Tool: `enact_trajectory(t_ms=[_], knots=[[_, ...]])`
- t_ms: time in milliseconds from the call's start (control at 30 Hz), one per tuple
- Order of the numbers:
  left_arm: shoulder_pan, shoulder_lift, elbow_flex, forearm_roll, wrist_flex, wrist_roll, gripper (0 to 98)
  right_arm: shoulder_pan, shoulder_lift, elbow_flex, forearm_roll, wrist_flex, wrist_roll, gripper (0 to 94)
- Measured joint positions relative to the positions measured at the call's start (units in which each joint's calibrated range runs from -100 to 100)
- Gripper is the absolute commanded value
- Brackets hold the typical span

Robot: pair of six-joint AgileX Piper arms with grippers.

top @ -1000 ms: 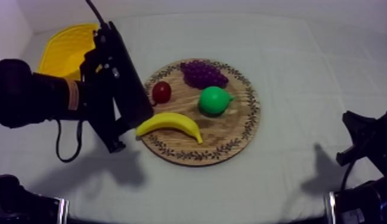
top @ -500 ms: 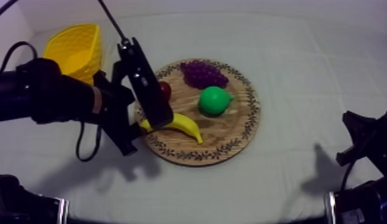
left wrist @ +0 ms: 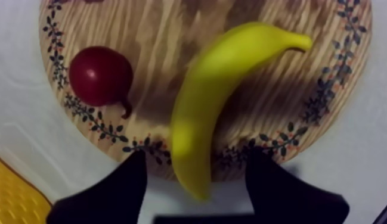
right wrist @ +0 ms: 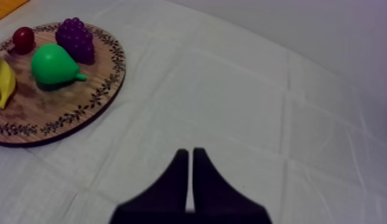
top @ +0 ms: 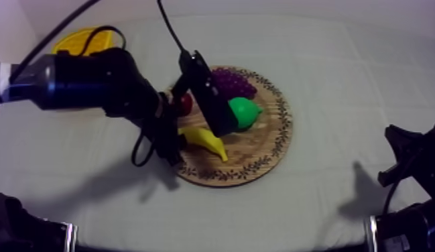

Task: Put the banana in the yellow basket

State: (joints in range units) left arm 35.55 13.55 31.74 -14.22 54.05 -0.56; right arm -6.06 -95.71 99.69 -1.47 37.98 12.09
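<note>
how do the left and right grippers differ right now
The left gripper is open, with its fingers on either side of the banana's end at the wooden board's rim. The right gripper is shut on nothing, a narrow wedge. The left gripper is at the fruit, while the right gripper is over bare cloth, apart from the board. Both have two black fingers.

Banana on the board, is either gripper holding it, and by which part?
Nothing is held. The left gripper is open, a finger each side of the banana, which lies on the wooden board. The right gripper is shut on nothing.
</note>
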Motion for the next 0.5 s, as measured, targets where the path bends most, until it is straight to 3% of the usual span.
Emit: enact_trajectory(t_ms=[200,500], knots=[[-0.14,5.4,-4.38,-0.06,3.41,0.56,57.9,0.0,0.0,0.0,0.0,0.0,0.0,0.5],[0.43,10.6,-7.21,-1.26,4.76,2.32,42.2,0.0,0.0,0.0,0.0,0.0,0.0,0.5]])
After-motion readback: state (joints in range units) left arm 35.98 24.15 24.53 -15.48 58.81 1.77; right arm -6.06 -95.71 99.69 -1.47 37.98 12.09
